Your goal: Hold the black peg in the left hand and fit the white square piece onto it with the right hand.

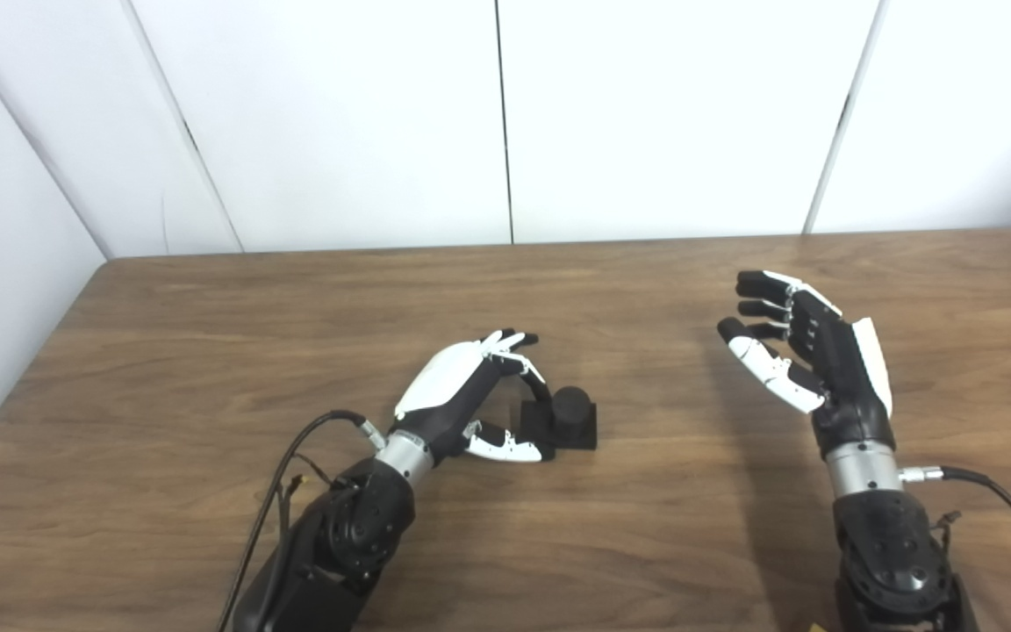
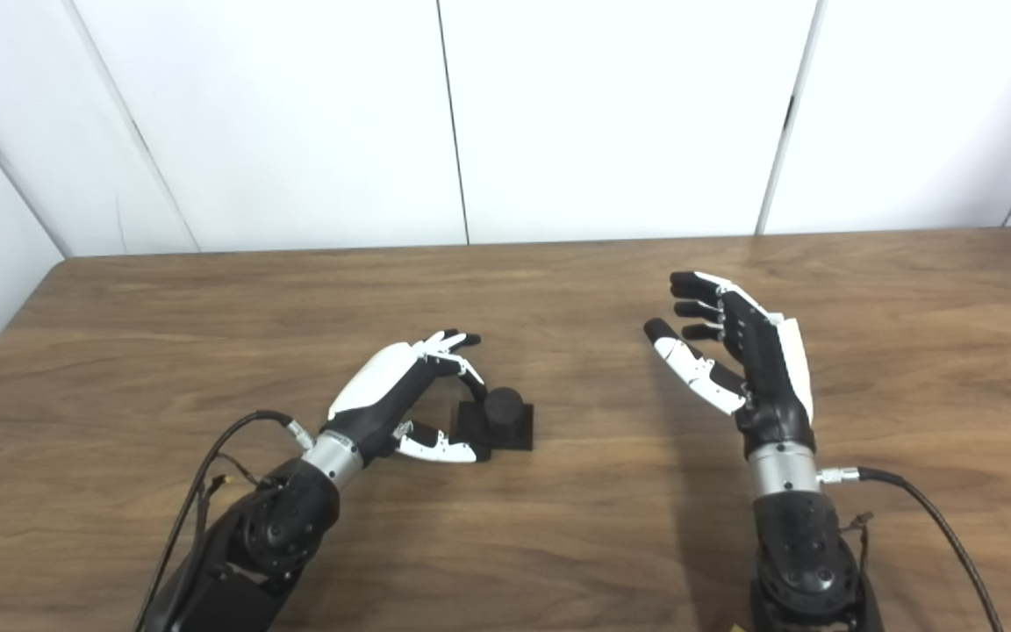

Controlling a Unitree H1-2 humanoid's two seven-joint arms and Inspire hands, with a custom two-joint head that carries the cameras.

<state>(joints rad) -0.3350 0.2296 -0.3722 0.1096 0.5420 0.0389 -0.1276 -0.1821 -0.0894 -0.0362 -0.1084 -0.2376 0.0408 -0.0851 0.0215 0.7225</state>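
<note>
Black peg (image 1: 570,406) first: it stands upright on its square black base, close by the left hand at the wooden worktop (image 1: 611,544) a little left of the middle, with nothing lifted yet. Nearest the camera the two forearms rise from the bottom edge, cables trailing from each wrist. The left hand (image 1: 470,395) lies low on the worktop just left of the peg, its fingers (image 1: 510,341) curled over the far side of the base and the thumb reaching along the near side; they are right at the base or touching it, though real contact cannot be told from here. Well apart to the right, the right hand (image 1: 799,351) is raised above the worktop with its fingers spread and holds nothing. No white square piece shows in either view, so its place cannot be told. Beyond the worktop stand plain white wall panels (image 1: 505,114). The risk from here, as a judgement, is that the thumb pushes the light base sideways between the fingers, sliding or tipping the peg out of any grasp; a pinch on the base alone may also leave the peg tilted for fitting.
</note>
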